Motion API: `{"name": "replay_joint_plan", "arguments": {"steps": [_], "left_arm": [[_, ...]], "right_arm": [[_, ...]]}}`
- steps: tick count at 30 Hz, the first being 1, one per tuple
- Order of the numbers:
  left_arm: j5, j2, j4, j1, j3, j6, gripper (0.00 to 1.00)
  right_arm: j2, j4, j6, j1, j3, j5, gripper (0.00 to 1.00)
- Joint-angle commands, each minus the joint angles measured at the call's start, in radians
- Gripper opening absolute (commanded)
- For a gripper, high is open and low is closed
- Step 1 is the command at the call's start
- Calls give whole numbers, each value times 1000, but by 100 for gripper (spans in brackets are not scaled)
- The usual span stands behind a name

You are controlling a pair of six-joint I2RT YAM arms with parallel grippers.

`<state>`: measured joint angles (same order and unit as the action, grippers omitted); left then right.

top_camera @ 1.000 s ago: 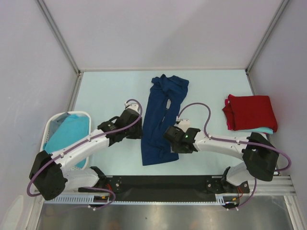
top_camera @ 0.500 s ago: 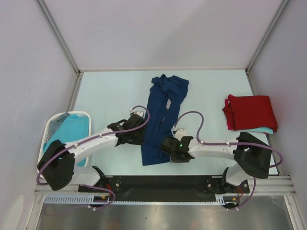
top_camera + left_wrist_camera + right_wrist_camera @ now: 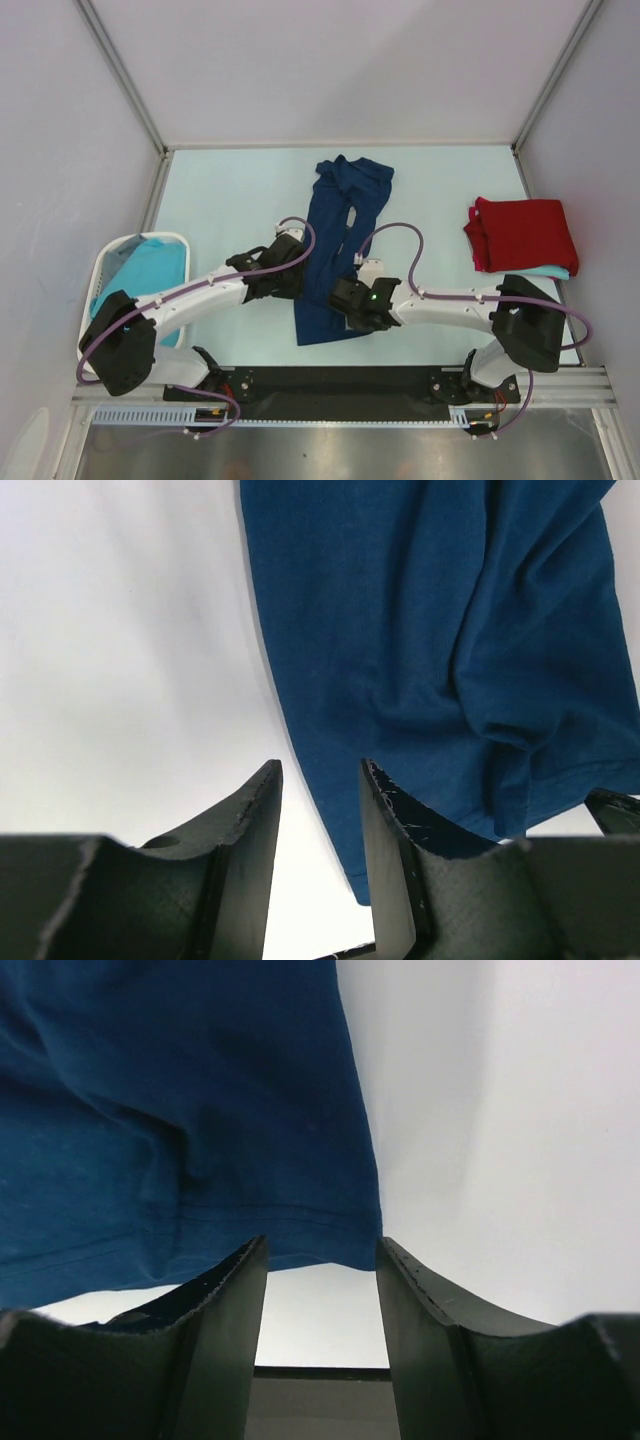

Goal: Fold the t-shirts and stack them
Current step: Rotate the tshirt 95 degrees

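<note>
A long navy blue cloth t-shirt (image 3: 340,225), folded lengthwise into a narrow strip, lies on the pale tabletop (image 3: 230,200) between the two grippers, its near end at their fingers and its collar end stretching away beyond them. The left gripper (image 3: 288,277) sits low at the strip's left edge with its fingers apart. In its wrist view, bare tabletop shows in the gap (image 3: 320,770) and the shirt's long edge (image 3: 430,630) runs down to the inner finger. The right gripper (image 3: 345,298) is at the opposite edge, close to the near hem, and its fingers are also spread with nothing clamped. From its wrist, the stitched hem and near corner of the shirt (image 3: 170,1110) lie just ahead of the gap (image 3: 320,1245). I cannot tell whether either gripper touches the cloth.

Well off to the right of the right gripper, a folded red t-shirt (image 3: 525,232) rests on a folded turquoise t-shirt (image 3: 552,271). Well left of the left gripper stands a white perforated plastic basket (image 3: 140,237) holding a crumpled aqua t-shirt (image 3: 140,282).
</note>
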<state>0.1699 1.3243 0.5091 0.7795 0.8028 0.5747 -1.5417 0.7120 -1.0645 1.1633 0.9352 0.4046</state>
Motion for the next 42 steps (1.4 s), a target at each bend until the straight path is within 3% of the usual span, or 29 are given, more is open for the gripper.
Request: {"name": "replay_joint_plan", "arguments": {"steps": [1, 14, 17, 21, 23, 42], "left_arm": [[0, -2, -17, 9, 42, -12, 42], [-20, 44, -20, 9, 47, -13, 41], [-21, 42, -20, 9, 44, -10, 41], [-24, 47, -20, 9, 44, -9, 41], [-29, 55, -23, 9, 47, -6, 41], [-70, 158, -34, 10, 124, -18, 38]], "right_arm": [[8, 32, -8, -7, 28, 63, 53], [-63, -36, -11, -37, -39, 23, 47], [-69, -45, -12, -40, -50, 10, 37], [-58, -36, -26, -42, -59, 0, 7], [-49, -13, -35, -42, -64, -4, 0], [-55, 211, -172, 116, -47, -153, 0]]}}
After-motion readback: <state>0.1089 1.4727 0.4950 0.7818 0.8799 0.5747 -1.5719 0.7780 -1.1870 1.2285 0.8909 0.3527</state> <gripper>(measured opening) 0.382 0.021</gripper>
